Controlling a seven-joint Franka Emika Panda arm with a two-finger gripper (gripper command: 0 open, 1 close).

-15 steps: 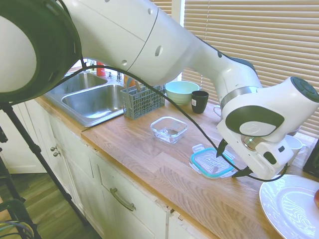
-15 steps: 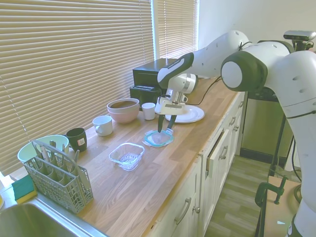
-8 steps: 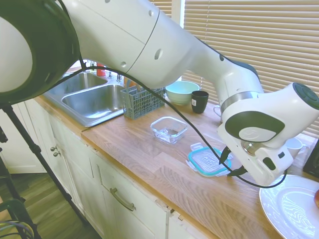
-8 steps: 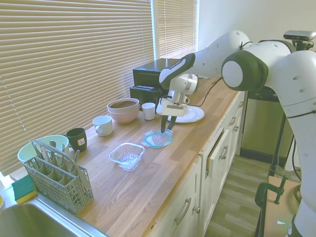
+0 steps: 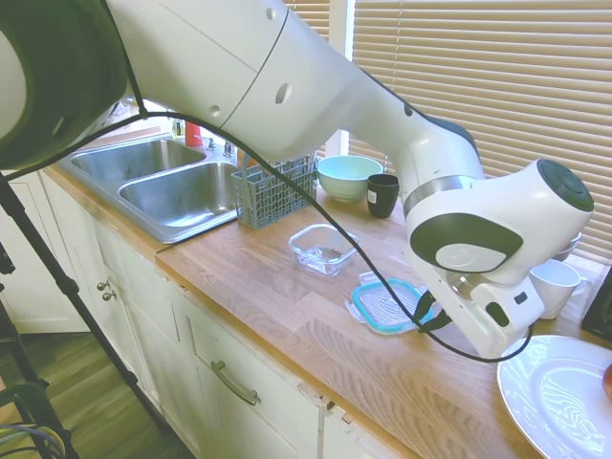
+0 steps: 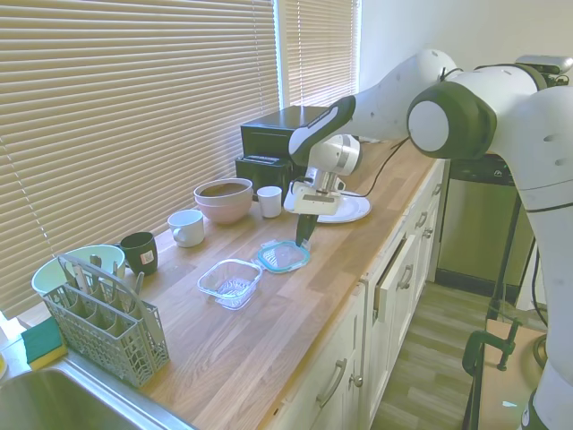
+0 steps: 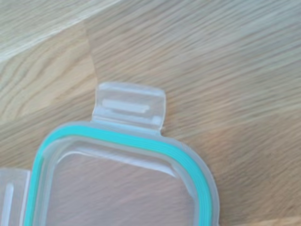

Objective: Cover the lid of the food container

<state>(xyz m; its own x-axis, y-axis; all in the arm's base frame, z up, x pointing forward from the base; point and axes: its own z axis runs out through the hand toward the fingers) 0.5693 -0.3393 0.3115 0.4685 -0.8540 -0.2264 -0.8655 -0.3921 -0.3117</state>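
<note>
The lid [image 5: 386, 306], clear with a teal rim, lies low over the wooden counter, a short way right of the food container [image 5: 325, 249]. My gripper [image 5: 426, 312] is shut on the lid's edge farthest from the container. From the other side, the gripper [image 6: 303, 240] comes down on the lid [image 6: 283, 256] as one narrow dark pair of fingers, and the empty glass container [image 6: 231, 281] stands to the lid's lower left. The wrist view holds one corner of the lid [image 7: 117, 141] with a clear snap tab [image 7: 129, 106].
A white plate [image 5: 559, 397] lies to the lid's right. Behind the container stand a mint bowl [image 5: 349, 176], a black mug [image 5: 383, 194] and a cutlery basket [image 5: 273, 191] beside the sink [image 5: 182, 191]. A white cup [image 6: 186, 227] and pink bowl [image 6: 224, 199] sit by the blinds.
The fingers, spread apart over the lid a second ago, have closed on its edge. The lid has shifted a little toward the food container with the gripper.
</note>
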